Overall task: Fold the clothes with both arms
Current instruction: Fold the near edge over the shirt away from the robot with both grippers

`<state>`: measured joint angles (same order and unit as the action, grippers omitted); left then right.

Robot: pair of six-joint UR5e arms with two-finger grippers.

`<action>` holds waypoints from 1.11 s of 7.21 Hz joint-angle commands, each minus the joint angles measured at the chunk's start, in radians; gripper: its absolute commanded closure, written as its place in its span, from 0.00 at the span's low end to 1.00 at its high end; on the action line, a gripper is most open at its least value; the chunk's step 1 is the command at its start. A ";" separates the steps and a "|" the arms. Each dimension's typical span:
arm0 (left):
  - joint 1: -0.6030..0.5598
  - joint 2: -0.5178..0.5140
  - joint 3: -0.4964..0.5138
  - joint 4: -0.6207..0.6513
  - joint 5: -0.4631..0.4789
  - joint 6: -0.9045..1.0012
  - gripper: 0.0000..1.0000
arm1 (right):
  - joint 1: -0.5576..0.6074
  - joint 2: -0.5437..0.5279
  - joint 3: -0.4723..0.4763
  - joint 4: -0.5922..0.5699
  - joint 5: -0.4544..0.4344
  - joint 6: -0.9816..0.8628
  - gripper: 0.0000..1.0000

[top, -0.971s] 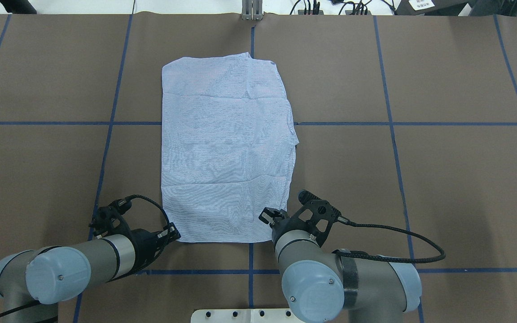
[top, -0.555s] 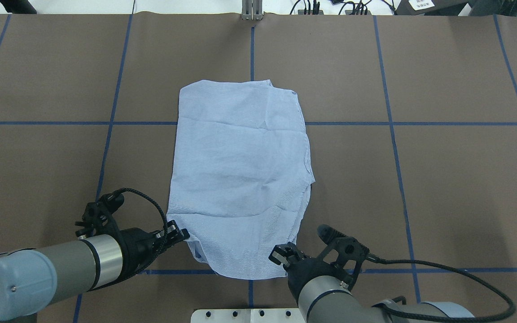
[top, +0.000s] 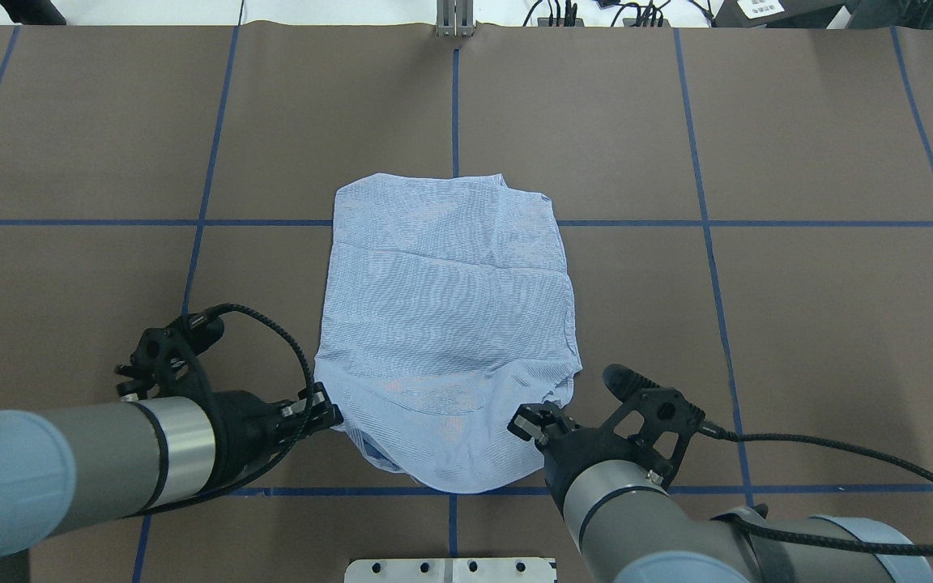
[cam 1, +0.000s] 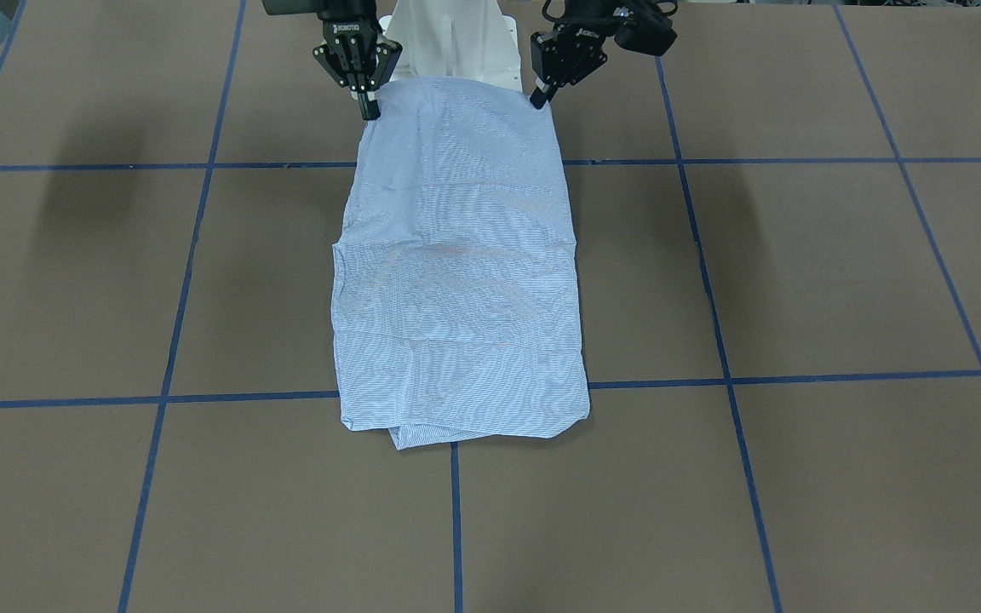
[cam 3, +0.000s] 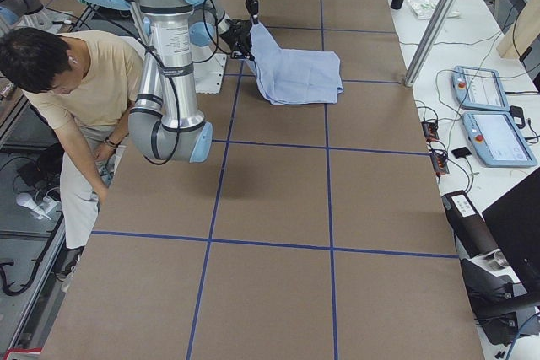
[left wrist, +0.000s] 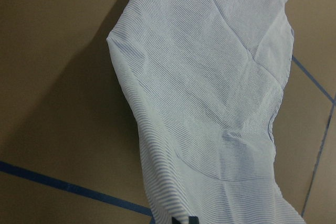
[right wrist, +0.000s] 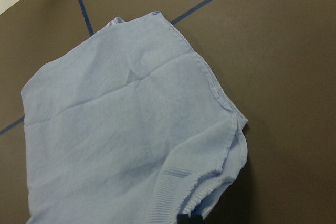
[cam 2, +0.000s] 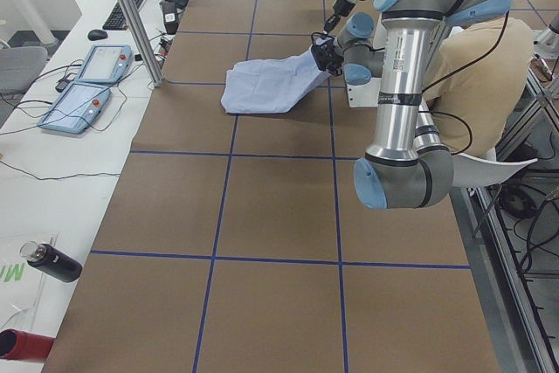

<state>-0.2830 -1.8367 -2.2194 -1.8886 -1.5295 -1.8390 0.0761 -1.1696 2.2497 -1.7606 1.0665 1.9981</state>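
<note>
The light blue-and-white striped shirt (top: pixel 450 324), folded into a long rectangle, lies on the brown table with its far end flat. Its near end hangs lifted between both arms. My left gripper (top: pixel 333 417) is shut on the near left corner, and my right gripper (top: pixel 525 425) is shut on the near right corner. From across the table the shirt (cam 1: pixel 456 281) stretches up to the left gripper (cam 1: pixel 539 98) and the right gripper (cam 1: pixel 369 109). Each wrist view looks down the shirt (left wrist: pixel 210 87) (right wrist: pixel 121 145) from the held corner. Collar, pocket and buttons are hidden.
Blue tape lines (top: pixel 709 223) grid the brown table. The white base plate (top: pixel 450 567) sits at the near edge between the arms. A crouching person (cam 3: pixel 84 82) is beside the robot. Pendants (cam 2: pixel 87 85) and bottles (cam 2: pixel 39 259) lie on the side bench.
Both grippers pulled the shirt's near edge back toward the robot and raised it. The whole shirt slid toward the robot, its far edge now near the cross tape line.
</note>
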 commanded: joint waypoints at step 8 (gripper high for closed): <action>-0.374 -0.425 0.743 -0.123 -0.001 0.466 1.00 | 0.408 0.379 -0.763 0.324 0.127 -0.219 1.00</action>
<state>-0.6547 -2.2160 -1.5926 -1.9379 -1.5314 -1.4091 0.4620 -0.8679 1.6571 -1.5230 1.1909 1.7943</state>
